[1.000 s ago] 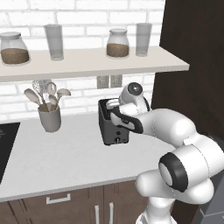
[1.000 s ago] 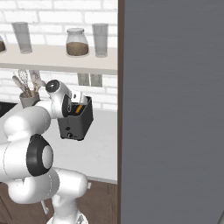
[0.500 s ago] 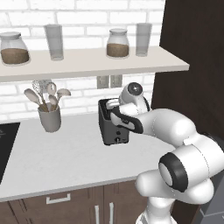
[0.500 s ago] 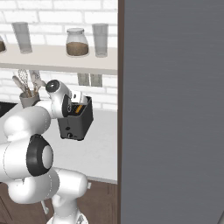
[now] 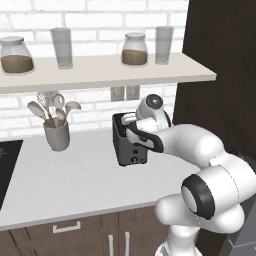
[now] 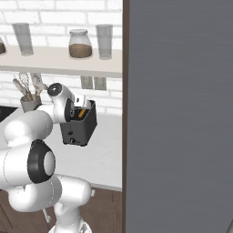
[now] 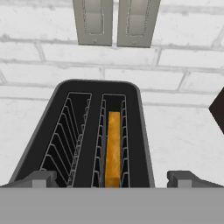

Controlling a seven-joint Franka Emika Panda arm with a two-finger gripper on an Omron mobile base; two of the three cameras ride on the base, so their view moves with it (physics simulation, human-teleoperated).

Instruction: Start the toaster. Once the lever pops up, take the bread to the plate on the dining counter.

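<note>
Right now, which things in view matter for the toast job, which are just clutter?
Job: toaster; bread in one slot; gripper, open above it.
Clutter: utensil cup; shelf jars; glasses; wall outlets.

A rendered home kitchen. A white brick wall (image 5: 95, 20) backs a pale surface (image 5: 75, 180) over brown cabinets with handles (image 5: 65, 227). A shelf (image 5: 105, 70) carries storage jars (image 5: 134, 49) and glasses (image 5: 62, 47). A grey cup of utensils (image 5: 56, 135), a dark toaster (image 5: 129, 145) with bread (image 7: 113, 148) in one slot, and wall outlets (image 7: 116, 22) complete it.
</note>
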